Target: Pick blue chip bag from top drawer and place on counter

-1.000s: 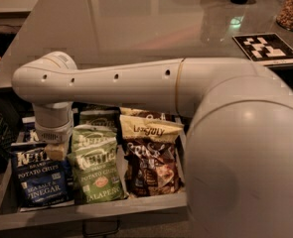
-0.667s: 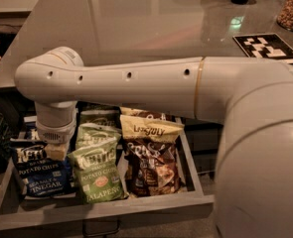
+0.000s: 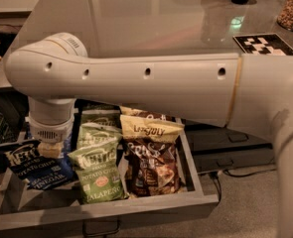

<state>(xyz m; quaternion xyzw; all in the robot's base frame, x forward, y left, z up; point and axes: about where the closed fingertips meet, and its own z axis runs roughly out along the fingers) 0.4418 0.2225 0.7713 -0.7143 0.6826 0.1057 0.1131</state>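
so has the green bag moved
No: green bag keeps its place against the drawer front; the gripper is down at the blue bag beside it.

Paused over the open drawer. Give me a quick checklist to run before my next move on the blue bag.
1. Is the drawer open, with the bags exposed? ok.
2. Is the blue chip bag in sight at the drawer's left end? ok.
3. Is the gripper over the blue chip bag, not the green jalapeno bag beside it? ok.
4. Is there a grasp on the bag? ok.
5. Does the counter show bare surface beyond the arm for placing? ok.
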